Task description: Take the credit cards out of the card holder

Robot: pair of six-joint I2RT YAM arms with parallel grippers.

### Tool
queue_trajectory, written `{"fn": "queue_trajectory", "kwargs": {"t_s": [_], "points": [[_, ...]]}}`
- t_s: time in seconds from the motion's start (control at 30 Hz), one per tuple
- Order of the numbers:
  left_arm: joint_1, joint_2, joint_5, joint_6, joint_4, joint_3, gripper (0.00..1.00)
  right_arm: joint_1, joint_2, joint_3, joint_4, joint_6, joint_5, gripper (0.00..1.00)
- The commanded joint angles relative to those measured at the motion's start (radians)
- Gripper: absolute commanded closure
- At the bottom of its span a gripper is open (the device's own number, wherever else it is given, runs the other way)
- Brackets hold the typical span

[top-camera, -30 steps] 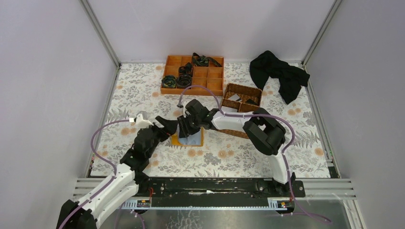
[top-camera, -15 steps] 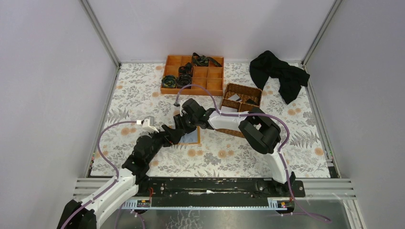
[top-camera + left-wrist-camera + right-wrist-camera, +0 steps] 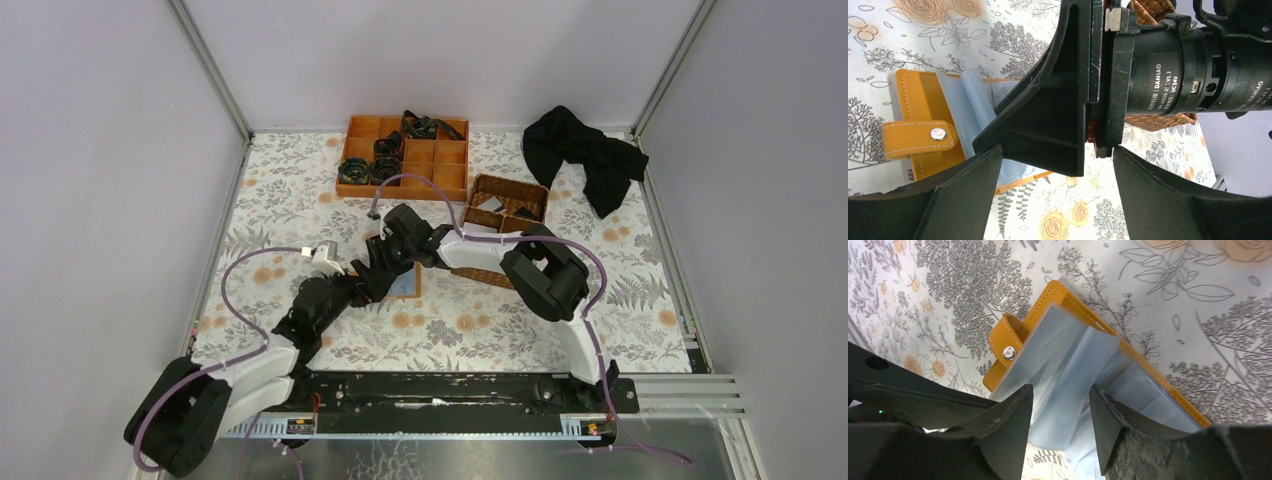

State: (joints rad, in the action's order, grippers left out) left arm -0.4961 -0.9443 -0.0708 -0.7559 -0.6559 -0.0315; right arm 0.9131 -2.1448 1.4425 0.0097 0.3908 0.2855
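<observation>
The card holder (image 3: 1058, 340) lies open on the floral cloth, orange-tan outside with pale blue-grey sleeves fanned up; in the top view the card holder (image 3: 408, 287) is mostly covered by both grippers. My right gripper (image 3: 1060, 390) hovers right over the sleeves, open, with one loose sleeve page between its fingers and no clamp on it. My left gripper (image 3: 1055, 150) sits low at the holder's near-left edge, open wide with nothing in it, the right gripper's black body filling its view. The strap with its snap (image 3: 938, 133) lies flat. The credit cards are hidden.
At the back stands an orange compartment tray (image 3: 452, 180) with dark coiled items. A brown wicker basket (image 3: 508, 190) sits partly under the right arm's forearm. A black cloth (image 3: 585, 155) lies at the back right. Grey walls close in both sides.
My left arm has folded down lower and its gripper has slid in beside the right one at the holder's near-left side. The right gripper has shifted slightly left, its jaws a little wider.
</observation>
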Motion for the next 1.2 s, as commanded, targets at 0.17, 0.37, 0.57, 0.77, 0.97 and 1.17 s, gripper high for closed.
{"fn": "queue_trajectory", "kwargs": {"t_s": [0.17,0.37,0.57,0.77,0.97,1.17], "points": [[-0.004,-0.217,0.066,-0.080,0.081,-0.058,0.19,0.019,0.065,-0.001,0.035,0.016,0.030,0.44],[-0.005,-0.245,0.092,-0.108,0.115,-0.060,0.22,0.017,0.105,-0.017,0.040,0.017,-0.007,0.42],[-0.004,-0.243,0.102,-0.109,0.138,-0.066,0.23,0.017,0.194,-0.099,0.111,0.008,-0.043,0.40],[-0.002,-0.288,0.122,-0.120,0.127,-0.067,0.24,0.018,0.277,-0.131,0.120,0.000,-0.060,0.39],[0.003,-0.278,0.143,-0.129,0.114,-0.063,0.25,0.017,0.345,-0.176,0.130,-0.004,-0.151,0.39],[0.007,-0.198,0.198,-0.122,0.160,-0.058,0.24,0.018,0.348,-0.165,0.096,-0.010,-0.178,0.38]]}}
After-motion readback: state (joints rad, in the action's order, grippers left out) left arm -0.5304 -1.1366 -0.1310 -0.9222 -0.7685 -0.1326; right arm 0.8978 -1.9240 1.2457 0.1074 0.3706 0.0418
